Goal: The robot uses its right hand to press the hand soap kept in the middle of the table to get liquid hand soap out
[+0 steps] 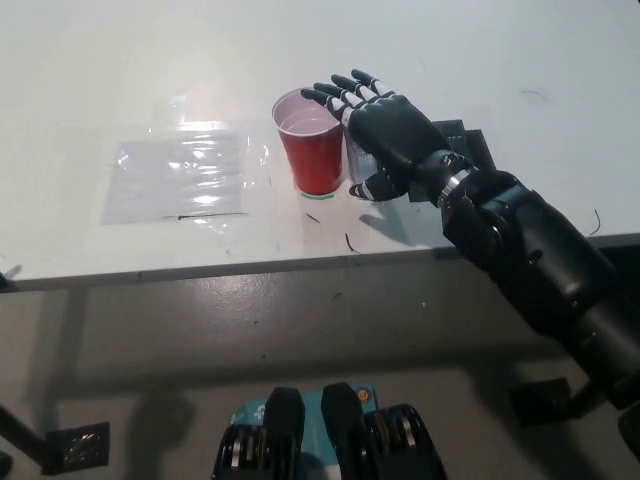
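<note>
I have the black right robot hand (pixel 392 135) spread flat, fingers apart and holding nothing, palm over the hand soap (pixel 358 163). The bottle stands on the white worktop (pixel 150 70), just right of a red cup (pixel 312 143), mostly hidden under my palm; only clear, glossy plastic shows. I judge it light, smooth and tippy, so I would press straight down on the pump top, not the sides. A crinkled clear plastic sheet (pixel 180 178) lies well apart. The left robot hand is out of view.
</note>
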Robot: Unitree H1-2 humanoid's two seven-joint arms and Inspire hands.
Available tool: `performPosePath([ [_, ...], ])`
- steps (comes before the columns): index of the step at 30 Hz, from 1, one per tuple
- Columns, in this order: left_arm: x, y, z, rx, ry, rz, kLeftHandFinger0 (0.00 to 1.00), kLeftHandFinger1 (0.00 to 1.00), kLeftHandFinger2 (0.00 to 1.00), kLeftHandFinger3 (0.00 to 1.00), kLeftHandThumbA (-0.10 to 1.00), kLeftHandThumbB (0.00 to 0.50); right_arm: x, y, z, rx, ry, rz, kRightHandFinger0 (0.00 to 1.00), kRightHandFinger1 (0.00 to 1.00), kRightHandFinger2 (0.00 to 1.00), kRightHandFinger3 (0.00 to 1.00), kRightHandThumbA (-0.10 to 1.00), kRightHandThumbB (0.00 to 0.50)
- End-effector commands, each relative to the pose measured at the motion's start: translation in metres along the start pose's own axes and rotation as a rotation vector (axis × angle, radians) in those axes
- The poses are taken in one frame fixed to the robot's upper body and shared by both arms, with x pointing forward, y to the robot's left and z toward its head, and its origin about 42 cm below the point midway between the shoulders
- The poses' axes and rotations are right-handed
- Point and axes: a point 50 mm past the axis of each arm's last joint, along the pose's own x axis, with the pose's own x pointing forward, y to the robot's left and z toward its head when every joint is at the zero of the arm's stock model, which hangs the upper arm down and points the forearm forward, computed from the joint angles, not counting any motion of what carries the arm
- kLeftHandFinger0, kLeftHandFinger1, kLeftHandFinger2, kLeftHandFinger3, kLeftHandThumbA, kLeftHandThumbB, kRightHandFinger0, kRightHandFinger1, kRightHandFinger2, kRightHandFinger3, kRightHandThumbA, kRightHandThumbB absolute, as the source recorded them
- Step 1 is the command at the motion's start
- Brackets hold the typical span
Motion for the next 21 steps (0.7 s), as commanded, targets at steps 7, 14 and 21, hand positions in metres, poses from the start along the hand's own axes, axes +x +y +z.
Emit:
performPosePath([
  [7, -0.013, 0.004, -0.008, 0.017, 0.032, 0.009, 1.0, 1.0, 1.0, 0.83, 1.0, 0.137, 0.011, -0.052, 0.0, 0.041, -0.007, 0.035, 1.0, 1.0, 1.0, 1.0, 1.0, 0.5],
  [14, -0.019, -0.005, -0.016, -0.001, 0.05, 0.001, 1.0, 1.0, 1.0, 0.82, 1.0, 0.169, 0.038, -0.158, 0.022, -0.047, -0.085, -0.159, 1.0, 1.0, 1.0, 1.0, 1.0, 0.5],
  [21, -0.022, -0.01, -0.021, 0.0, 0.065, -0.012, 1.0, 1.0, 1.0, 0.81, 1.0, 0.177, 0.036, -0.202, 0.029, -0.067, -0.1, -0.254, 1.0, 1.0, 1.0, 1.0, 1.0, 0.494],
])
